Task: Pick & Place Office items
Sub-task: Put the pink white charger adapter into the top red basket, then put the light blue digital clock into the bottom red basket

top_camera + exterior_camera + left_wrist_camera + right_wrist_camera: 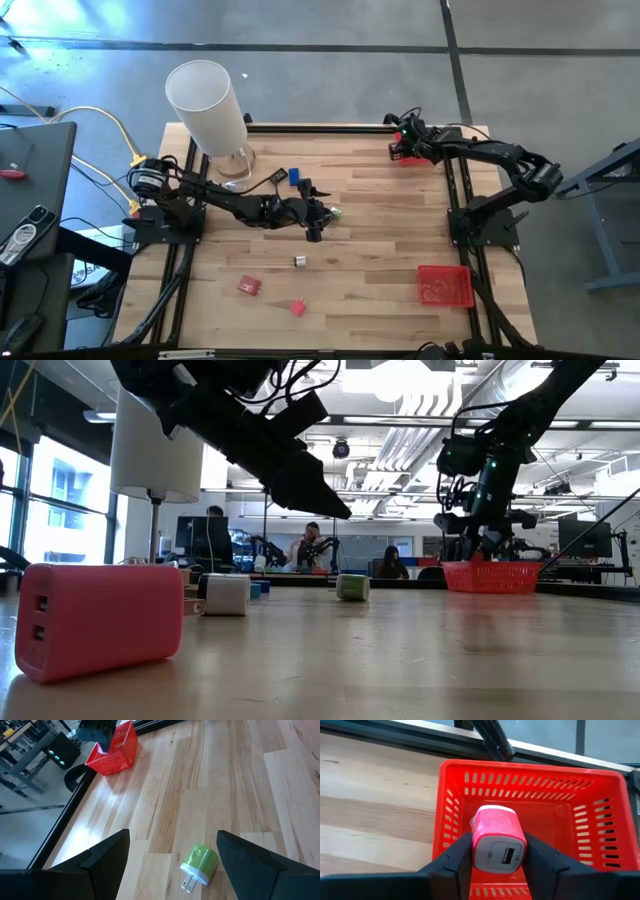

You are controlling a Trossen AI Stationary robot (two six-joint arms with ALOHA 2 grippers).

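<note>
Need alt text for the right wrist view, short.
The right pincer, opening around a pink USB charger, lets it go above a red slotted basket. The basket sits at the far edge of the light wooden table.

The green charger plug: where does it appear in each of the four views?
High view: green charger plug at table centre, just past the left gripper.
Low view: small green block in the middle distance.
Left wrist view: between the open fingers.
Right wrist view: not in it.
Shared landmark: the red basket.
</note>
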